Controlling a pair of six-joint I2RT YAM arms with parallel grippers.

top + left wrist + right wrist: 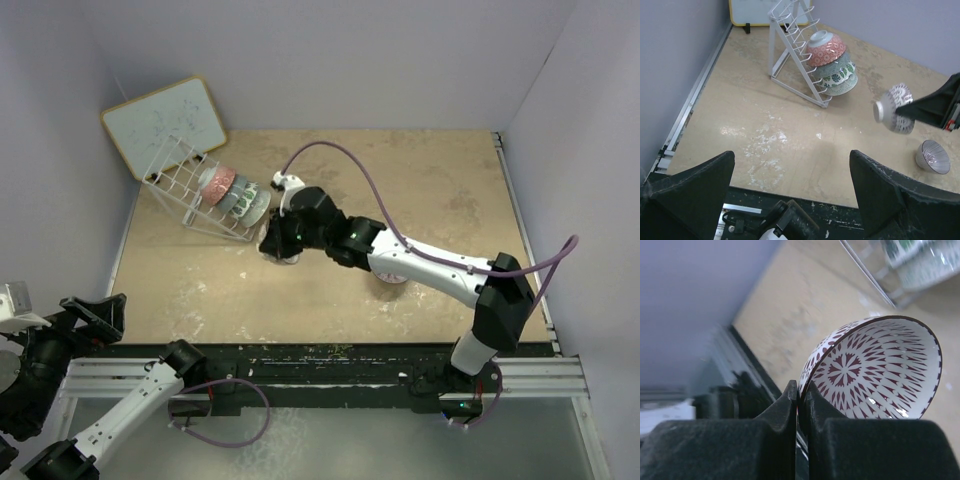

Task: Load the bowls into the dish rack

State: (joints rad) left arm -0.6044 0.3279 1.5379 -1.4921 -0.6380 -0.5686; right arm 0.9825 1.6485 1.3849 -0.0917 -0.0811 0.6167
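Note:
The white wire dish rack [180, 185] stands tilted at the back left and holds four bowls: a pink-red one, a grey-green one, a green-white one [836, 71] and a pale grey-green one. My right gripper [802, 392] is shut on the rim of a purple-and-white patterned bowl [875, 370]. It holds that bowl [894, 109] tipped on its side above the table, just right of the rack's lower end [285, 257]. A radial white bowl [933, 156] sits on the table, partly under the right arm [392, 277]. My left gripper [790, 192] is open and empty over the table's near edge.
A wood-framed whiteboard [165, 122] leans against the back left corner behind the rack. Purple walls close in the left, back and right sides. A black rail [330, 352] runs along the table's near edge. The right arm's cable [350, 160] arcs over the middle.

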